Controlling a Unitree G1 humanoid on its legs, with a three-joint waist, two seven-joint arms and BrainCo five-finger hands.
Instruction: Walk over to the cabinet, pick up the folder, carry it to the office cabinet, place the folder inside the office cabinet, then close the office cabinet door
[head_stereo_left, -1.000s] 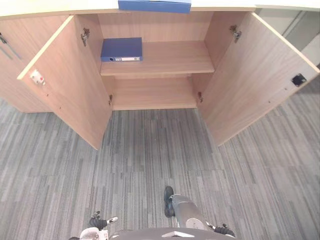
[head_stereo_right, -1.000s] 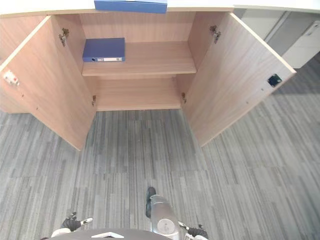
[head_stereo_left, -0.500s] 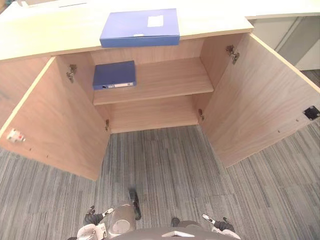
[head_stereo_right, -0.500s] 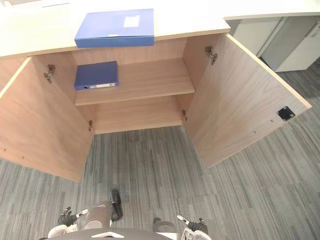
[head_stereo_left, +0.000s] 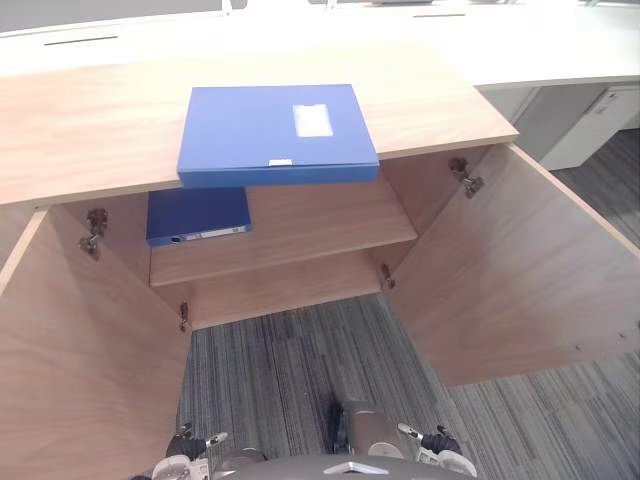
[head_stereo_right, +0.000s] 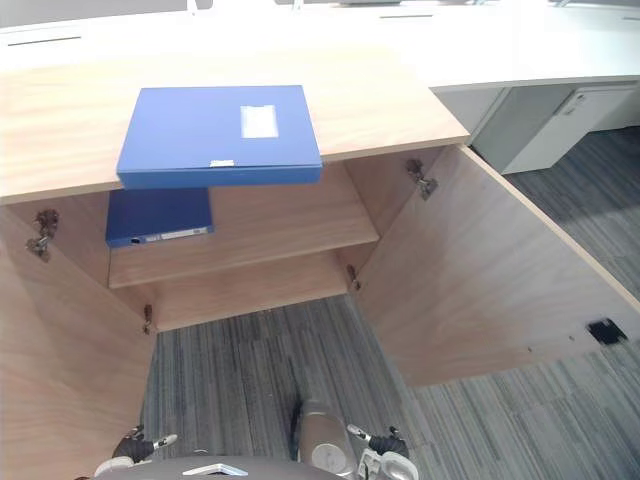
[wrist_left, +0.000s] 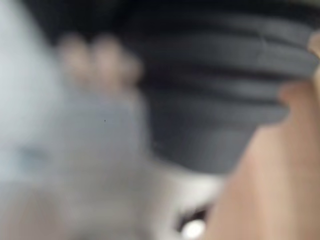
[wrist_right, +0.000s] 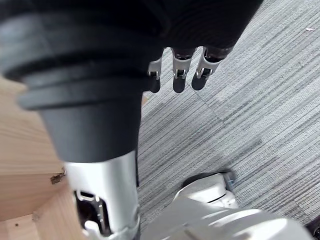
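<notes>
Right hand (wrist_right: 178, 75) hanging low at the robot's side, its fingers straight and relaxed, holding nothing, with grey striped carpet (wrist_right: 240, 110) beneath it; left hand (head_stereo_left: 187, 444) low on the other side, too blurred up close to tell whether its fingers are curled or straight. Ahead across the carpet stands a pale wooden cabinet (head_stereo_left: 300, 290); its left door (head_stereo_left: 80, 370) and right door (head_stereo_left: 520, 270) are both swung wide open. On the cabinet's worktop (head_stereo_left: 90, 130) a flat blue folder with a white label (head_stereo_left: 278, 135) lies at the front edge, well apart from both hands; a second blue folder (head_stereo_left: 197, 215) lies inside on the upper shelf (head_stereo_left: 320, 225), towards the left. Progress, as a judgement: only the walk up to the cabinet looks nearly done; neither hand is near a folder; picking up the one on the worktop, carrying it, setting it inside and closing the door all remain.
</notes>
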